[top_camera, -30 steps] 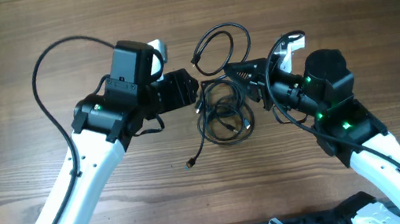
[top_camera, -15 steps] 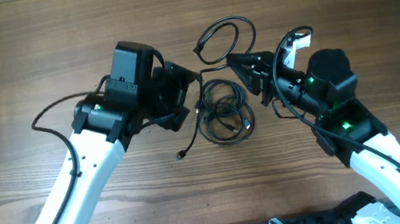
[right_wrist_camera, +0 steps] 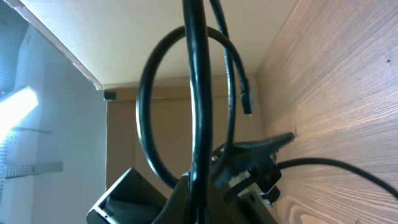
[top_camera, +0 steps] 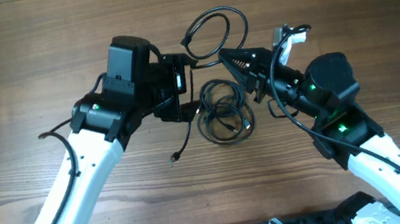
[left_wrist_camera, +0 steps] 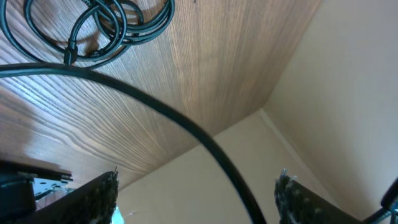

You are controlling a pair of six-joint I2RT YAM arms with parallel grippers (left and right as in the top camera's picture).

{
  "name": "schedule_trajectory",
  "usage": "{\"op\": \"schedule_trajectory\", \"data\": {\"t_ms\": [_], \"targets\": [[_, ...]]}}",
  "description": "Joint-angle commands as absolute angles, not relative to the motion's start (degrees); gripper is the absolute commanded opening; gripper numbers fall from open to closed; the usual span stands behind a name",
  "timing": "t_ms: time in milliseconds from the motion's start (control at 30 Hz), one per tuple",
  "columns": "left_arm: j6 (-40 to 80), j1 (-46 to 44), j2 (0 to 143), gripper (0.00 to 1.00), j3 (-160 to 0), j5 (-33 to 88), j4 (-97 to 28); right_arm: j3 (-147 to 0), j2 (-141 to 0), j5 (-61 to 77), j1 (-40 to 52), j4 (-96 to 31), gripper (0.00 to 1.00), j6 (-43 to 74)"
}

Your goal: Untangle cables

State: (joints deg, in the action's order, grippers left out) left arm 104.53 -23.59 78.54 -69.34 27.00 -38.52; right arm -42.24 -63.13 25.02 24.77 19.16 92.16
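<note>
Separating: right fingers (top_camera: pixel 238 60) pinch looped cable (right_wrist_camera: pixel 196 93).
Left fingers (left_wrist_camera: pixel 99 196): wide, strand (left_wrist_camera: pixel 161 112) crossing between.
Next: probably close left, draw strand from coil (top_camera: pixel 222 102).

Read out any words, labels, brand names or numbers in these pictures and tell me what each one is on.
None: no text can be read in any view.
The wooden table, the black cables, the left arm and the right arm show no writing, only small green lights.
</note>
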Motion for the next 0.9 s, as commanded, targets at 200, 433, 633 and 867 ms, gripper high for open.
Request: {"op": "schedule_trajectory", "data": {"t_ms": [200, 433, 633, 867], "targets": [[104.51, -23.31, 78.83, 0.25, -69.34, 28.99, -38.30, -42.52, -63.44, 23.62, 24.95, 16.95, 0.04, 92.95], [97.38, -23.29, 78.83, 0.04, -69.34, 28.34, -38.44, -42.52, -63.44, 22.61, 24.95, 15.11, 0.11, 90.28], [88.62, -23.29, 78.83, 0.04, -69.34, 21.78, -41.80, -42.52, -64.23, 19.00, 24.91, 8.05, 0.54, 85.03], [85.82, -23.29, 78.83, 0.04, -69.34, 21.78, -41.58, -42.52, -71.66, 28.62, 24.91, 5.58, 0.59, 82.48]]}}
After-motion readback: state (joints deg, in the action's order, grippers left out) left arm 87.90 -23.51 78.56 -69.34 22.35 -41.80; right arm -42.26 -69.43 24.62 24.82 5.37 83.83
